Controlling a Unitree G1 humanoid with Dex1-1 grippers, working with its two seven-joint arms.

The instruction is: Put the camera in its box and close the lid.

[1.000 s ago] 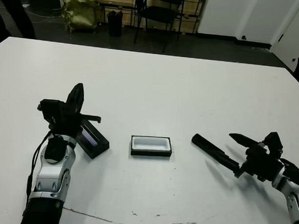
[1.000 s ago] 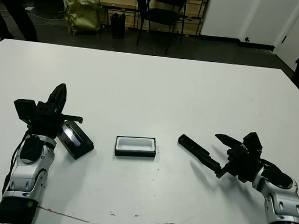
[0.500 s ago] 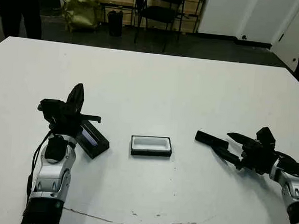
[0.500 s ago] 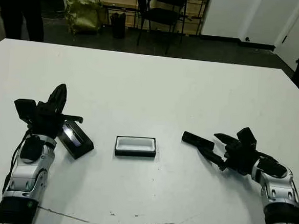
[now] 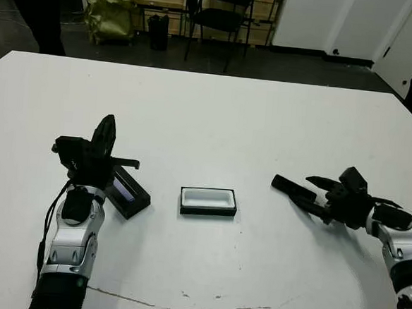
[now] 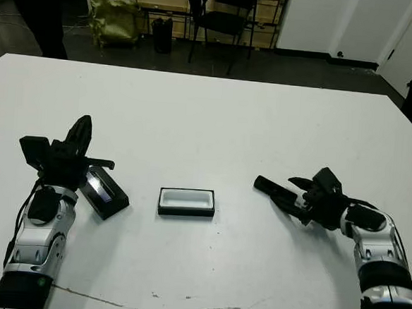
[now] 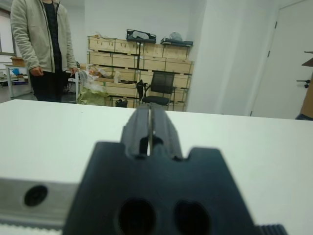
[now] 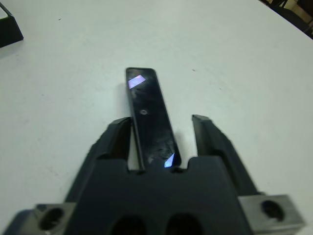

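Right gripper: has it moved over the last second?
Yes. The right gripper has shifted a little and come down slightly, while the box has stayed put; the camera lies between its open fingers.

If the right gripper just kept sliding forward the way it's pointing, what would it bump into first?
The camera. It already lies between the right gripper's open fingers, so going straight on would seat it deeper against the gripper's body. The box lies roughly beyond, though depth is hard to judge.

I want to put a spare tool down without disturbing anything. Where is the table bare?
The whole far half of the table is bare, as is the near strip in front of the box. It is tighter between the lid beside the left gripper and the box, and around the camera between the right gripper fingers.
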